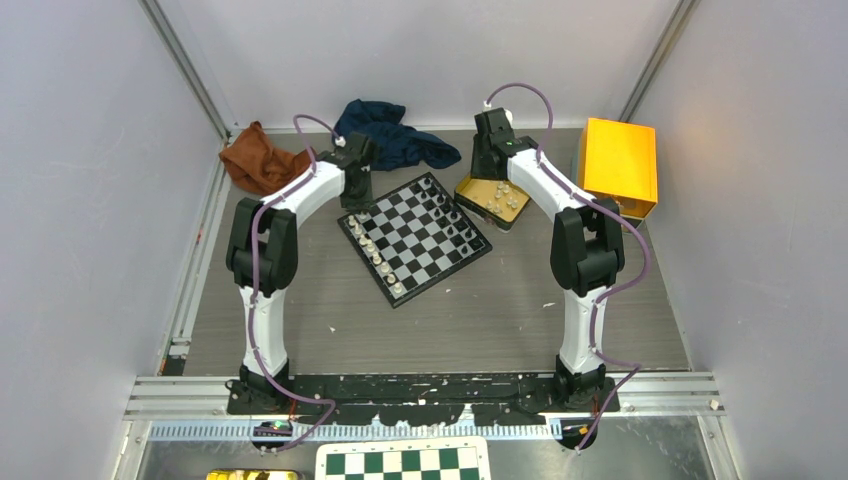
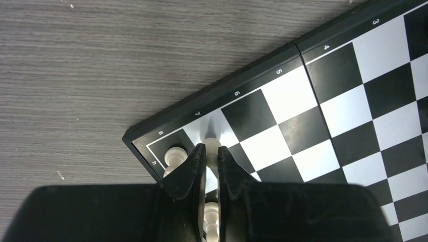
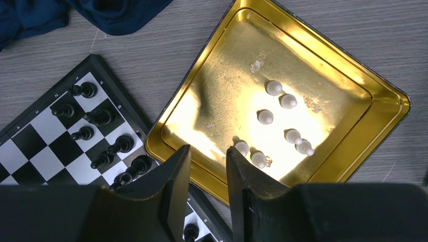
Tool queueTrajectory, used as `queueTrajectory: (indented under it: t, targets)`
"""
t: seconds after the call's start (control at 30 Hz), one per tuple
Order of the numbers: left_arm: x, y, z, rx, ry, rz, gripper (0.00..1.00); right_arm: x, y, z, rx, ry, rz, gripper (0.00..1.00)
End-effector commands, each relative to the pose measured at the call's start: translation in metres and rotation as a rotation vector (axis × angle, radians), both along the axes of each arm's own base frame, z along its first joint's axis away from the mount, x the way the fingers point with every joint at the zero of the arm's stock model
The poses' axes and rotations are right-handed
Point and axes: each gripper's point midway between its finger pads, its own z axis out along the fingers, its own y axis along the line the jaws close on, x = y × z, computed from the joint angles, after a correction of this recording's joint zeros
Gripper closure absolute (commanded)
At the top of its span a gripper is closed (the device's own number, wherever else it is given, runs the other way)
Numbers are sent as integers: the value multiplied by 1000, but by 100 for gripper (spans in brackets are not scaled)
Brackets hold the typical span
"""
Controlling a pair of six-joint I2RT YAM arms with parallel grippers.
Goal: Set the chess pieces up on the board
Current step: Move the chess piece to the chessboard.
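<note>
The left gripper point(image 2: 211, 150) pinches a cream piece point(image 2: 212, 145) tight at the board point(image 1: 415, 238)'s ten-o'clock corner, beside a seated rook point(image 2: 174, 156). This looks like placing, so next comes release and a straight lift. Beyond, at two o'clock, the right gripper point(image 3: 208, 151) hangs part-open and empty above the gold tray point(image 3: 353, 80)'s spare pieces point(image 3: 288, 101).

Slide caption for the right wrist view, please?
Right gripper, jaws open, above gold tray of white pieces; board alongside.

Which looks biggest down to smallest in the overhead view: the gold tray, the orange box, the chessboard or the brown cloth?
1. chessboard
2. orange box
3. brown cloth and gold tray look about alike; the right arm covers part of the tray, so I won't rank them.
</note>
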Motion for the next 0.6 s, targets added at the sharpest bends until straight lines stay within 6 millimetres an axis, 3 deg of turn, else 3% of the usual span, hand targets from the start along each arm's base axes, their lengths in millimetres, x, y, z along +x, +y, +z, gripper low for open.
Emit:
queueTrajectory:
  t: [0.0,0.57]
  targets:
    - [0,6,1,3,-1,21,100,4,-1,55,43,-124,-7,62]
    - [6,4,-4,-23,-12,26,99,2,-2,53,41,-122,-6,62]
